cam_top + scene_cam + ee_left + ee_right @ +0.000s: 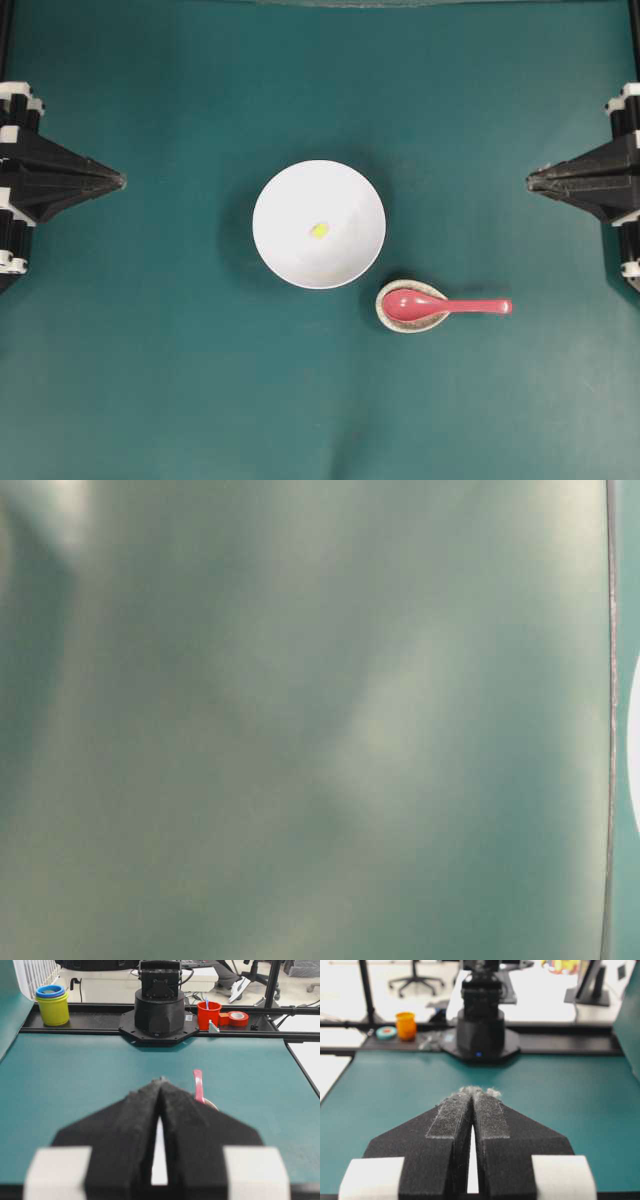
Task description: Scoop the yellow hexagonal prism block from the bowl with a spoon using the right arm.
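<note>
Resting at the right edge of the overhead frame, the right gripper (530,181) has its fingers pressed together, empty, tips pointing toward centre. The spoon (443,306) lies below and left of it, lower right of centre. Its long axis runs left-right, handle end toward the right arm, scoop seated in a speckled rest (411,306). The bowl (319,224) sits just up-left of the rest, yellow block (319,230) at its middle. The left gripper (122,181), also pinched closed, is farther off. Handle grab probably comes first.
</note>
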You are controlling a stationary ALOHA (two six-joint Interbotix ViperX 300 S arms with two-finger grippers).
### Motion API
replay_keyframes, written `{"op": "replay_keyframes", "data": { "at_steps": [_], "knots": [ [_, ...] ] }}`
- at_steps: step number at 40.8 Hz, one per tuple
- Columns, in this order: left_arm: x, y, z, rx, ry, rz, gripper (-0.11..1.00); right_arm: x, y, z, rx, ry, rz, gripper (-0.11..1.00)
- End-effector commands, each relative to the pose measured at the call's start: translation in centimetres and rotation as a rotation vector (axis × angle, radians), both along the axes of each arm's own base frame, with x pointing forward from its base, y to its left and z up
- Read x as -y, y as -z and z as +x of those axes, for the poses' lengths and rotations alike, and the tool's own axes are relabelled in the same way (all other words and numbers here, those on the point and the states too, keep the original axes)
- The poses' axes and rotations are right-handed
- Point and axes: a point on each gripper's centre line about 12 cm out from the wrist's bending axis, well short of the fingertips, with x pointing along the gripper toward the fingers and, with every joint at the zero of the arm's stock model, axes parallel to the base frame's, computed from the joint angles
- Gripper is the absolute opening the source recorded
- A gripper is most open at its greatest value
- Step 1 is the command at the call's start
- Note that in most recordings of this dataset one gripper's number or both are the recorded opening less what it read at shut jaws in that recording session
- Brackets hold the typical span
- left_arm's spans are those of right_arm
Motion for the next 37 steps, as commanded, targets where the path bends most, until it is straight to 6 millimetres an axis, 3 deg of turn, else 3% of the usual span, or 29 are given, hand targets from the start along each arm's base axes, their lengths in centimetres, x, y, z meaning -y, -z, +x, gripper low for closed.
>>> {"op": "replay_keyframes", "data": {
  "at_steps": [1, 24, 28, 37],
  "knots": [
    [0.0, -1.0, 0.3, 0.018, 0.002, -0.009, -0.01, 0.1, -0.9, 0.2, 0.023, 0.007, 0.0, -0.02],
    [0.0, -1.2, 0.2, 0.023, 0.002, -0.009, -0.01, 0.4, -1.8, -0.1, 0.049, 0.018, 0.021, 0.0],
    [0.0, -1.2, 0.2, 0.023, 0.004, -0.009, -0.01, 0.4, -1.7, -0.1, 0.04, 0.018, 0.027, 0.07],
    [0.0, -1.2, 0.2, 0.023, 0.002, -0.009, -0.01, 0.4, -1.3, 0.0, 0.01, 0.015, 0.073, 0.41]
  ]
}}
